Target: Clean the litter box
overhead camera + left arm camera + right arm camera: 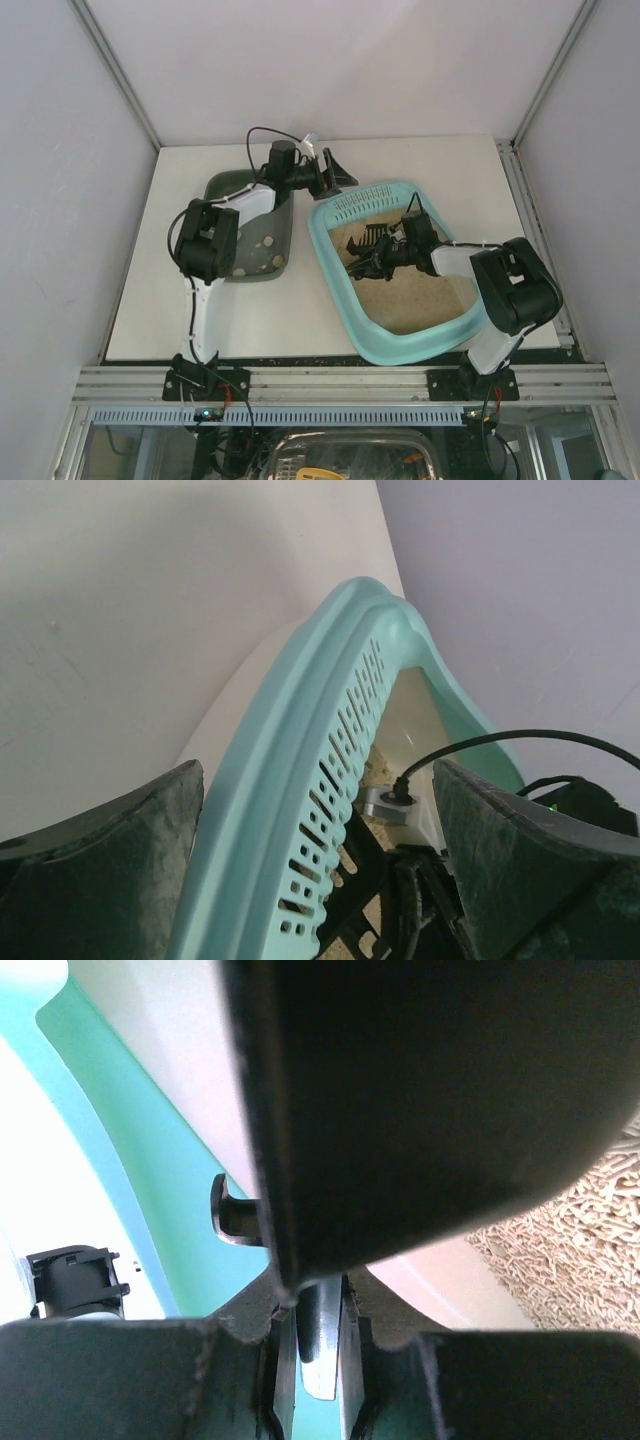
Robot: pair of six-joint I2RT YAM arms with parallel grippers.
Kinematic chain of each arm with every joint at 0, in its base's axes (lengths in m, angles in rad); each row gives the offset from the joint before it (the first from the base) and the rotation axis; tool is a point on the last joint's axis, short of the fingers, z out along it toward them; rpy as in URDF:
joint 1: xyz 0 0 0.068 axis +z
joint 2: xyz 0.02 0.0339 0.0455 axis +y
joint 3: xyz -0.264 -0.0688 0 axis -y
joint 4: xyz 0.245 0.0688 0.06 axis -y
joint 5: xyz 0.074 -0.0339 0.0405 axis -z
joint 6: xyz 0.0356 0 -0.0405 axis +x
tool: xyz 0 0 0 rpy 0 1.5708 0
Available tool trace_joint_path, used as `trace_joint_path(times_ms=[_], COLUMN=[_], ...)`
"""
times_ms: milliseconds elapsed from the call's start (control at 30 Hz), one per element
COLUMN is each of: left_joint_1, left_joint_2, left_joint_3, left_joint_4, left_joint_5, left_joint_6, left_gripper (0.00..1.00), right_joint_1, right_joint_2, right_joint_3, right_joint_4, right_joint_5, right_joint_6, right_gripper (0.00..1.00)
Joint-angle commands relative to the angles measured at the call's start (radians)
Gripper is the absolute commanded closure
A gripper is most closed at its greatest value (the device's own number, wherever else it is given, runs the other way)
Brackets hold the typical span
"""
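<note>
**A:** Where is the litter box (400, 345), and where are the pincers?

**B:** The turquoise litter box lies centre-right on the white table (250, 320), turned at an angle, with its slotted grille (365, 203) at the far end. The left gripper (335, 178) sits at the far left corner of that end, spread wide. In its wrist view the rim and grille pass between the two fingers. Whether either finger touches the rim cannot be told.

**A:** And the right one?

**B:** The right gripper (372, 262) reaches down inside the box, over the litter. Its fingers are pinched tight on the handle of a dark scoop (365, 238), whose toothed end points toward the grille.

**A:** What do the containers hold?

**B:** The box holds tan, grainy litter (410, 300) across its floor. Just to its left, partly under the left arm, lies a smaller dark grey-green tray (225, 185) with a few pale lumps (266, 241) in it.
</note>
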Motion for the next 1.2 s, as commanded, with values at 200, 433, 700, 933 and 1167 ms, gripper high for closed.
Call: trace_joint_path(times_ms=[200,433,700,933,1167], left_joint_1=[0.03,0.03,0.034,0.035,0.035], left_joint_2=[-0.12,-0.124,-0.116,-0.113,-0.127], left_joint_3=[-0.091,-0.111,-0.096,-0.096,-0.121], left_joint_4=[0.135,0.135,0.135,0.135,0.136], left_joint_5=[0.059,0.066,0.065,0.062,0.065], left_joint_6=[-0.063,-0.063,-0.066,-0.074,-0.071], left_gripper=[0.0,0.0,0.0,0.0,0.0], right_joint_1=[0.02,0.014,0.014,0.025,0.054], right_joint_2=[0.099,0.065,-0.039,0.036,0.139], right_joint_3=[-0.108,-0.073,0.005,-0.017,-0.126], right_joint_4=[0.374,0.34,0.134,0.296,0.715], right_joint_5=[0.104,0.179,0.298,0.244,0.223], right_joint_6=[0.301,0.329,0.189,0.155,0.266], right_gripper=[1.0,1.0,1.0,1.0,1.0])
